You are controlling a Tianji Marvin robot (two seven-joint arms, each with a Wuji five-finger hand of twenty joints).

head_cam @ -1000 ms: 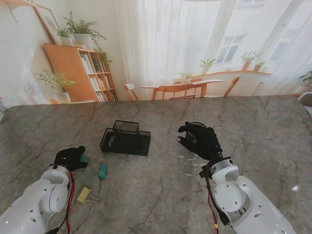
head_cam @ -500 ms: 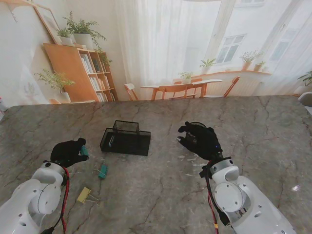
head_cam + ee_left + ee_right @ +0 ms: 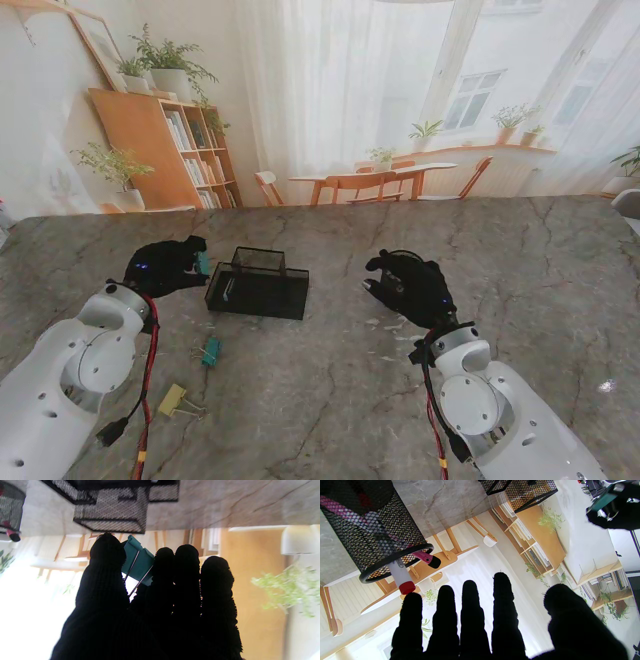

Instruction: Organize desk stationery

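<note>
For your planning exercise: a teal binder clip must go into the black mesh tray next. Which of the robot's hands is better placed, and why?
Left. The left hand already pinches the teal binder clip and sits beside the black mesh tray. The right hand is open, holds nothing, and lies to the right of the tray.

Home-backdrop studio: marble table (image 3: 330, 400), printed bookshelf (image 3: 165, 140)

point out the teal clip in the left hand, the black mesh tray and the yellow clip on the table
teal clip (image 3: 140, 562), left wrist view, on its body
black mesh tray (image 3: 258, 293), stand view, on its near wall
yellow clip (image 3: 172, 399), stand view, on its body
</note>
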